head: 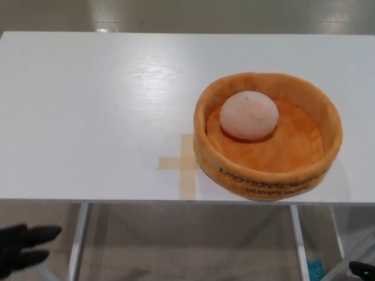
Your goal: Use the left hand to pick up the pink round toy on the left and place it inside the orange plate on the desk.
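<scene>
Orange plush forms the plate (268, 136), a soft round dish with a raised wall that sits on the white surface (94, 111), toward its right half. The pink round toy (249, 116) lies inside the plate, resting on the plate's floor in its back-left part, close to the inner wall. Dark lettering runs along the plate's front wall, but it curves under the rim and the words are too small and bent to read fully. A tan tape cross (183, 164) is stuck to the surface just left of the plate's front edge; its right arm disappears beneath the plate.

Well to the lower left of the plate, below the surface's front edge, the left hand (22, 246) shows only in part, cut off by the picture's border. Two dark fingers (41, 233) point rightward with a gap between them, and they hold nothing. The right hand barely appears, its fingers out of view. Pale metal legs (78, 243) show beneath the surface, and the small dark sliver of the right hand sits at the bottom right corner
</scene>
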